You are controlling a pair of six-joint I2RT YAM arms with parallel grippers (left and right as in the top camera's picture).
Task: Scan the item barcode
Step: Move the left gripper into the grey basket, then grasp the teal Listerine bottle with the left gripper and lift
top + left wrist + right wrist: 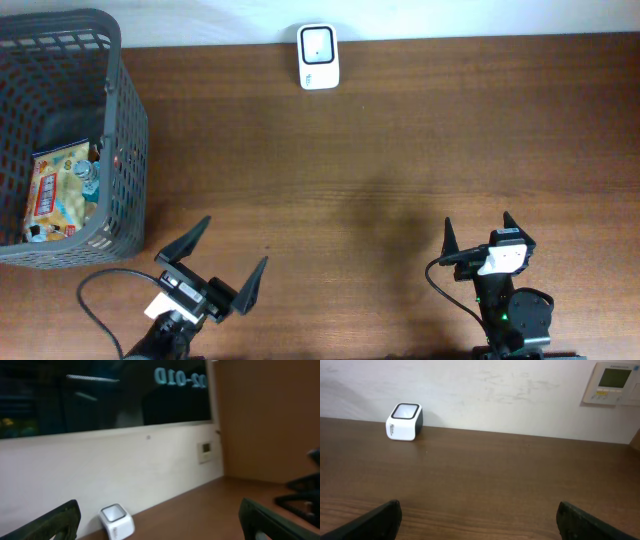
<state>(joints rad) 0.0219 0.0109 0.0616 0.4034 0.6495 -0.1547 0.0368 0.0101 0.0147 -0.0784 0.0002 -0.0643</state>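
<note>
Snack packet [62,190]: 1 printed yellow and red film packet, lying flat on the floor of the grey mesh basket [128,150] at the left end of the worktop [400,150], close to the basket's right wall. A second small item lies against it, too small to identify. No barcode shows on the upward face.

Barcode scanner [318,57]: 1 white unit, standing at the far edge of the worktop by the wall, well apart from the basket and from both arms.

Left tool [236,240]: fingers spread wide, holding nothing, near the basket's front corner.

Right tool [477,220]: fingers spread wide, holding nothing, well apart from the packet.

Risks, as judged:
1. Collision. The basket walls are tall and the packet sits beside 1 of them, so a finger coming down may strike the rim or catch in the mesh.
2. Poor grip. Flat film offers little edge, and the fingers may slide off, crumple it or pick up the neighbouring item too.
3. Failed scan. The barcode's face is unknown, so the packet may reach the scanner wrong side on.
4. Displacement. The scanner looks light, and a low pass could knock it.
</note>
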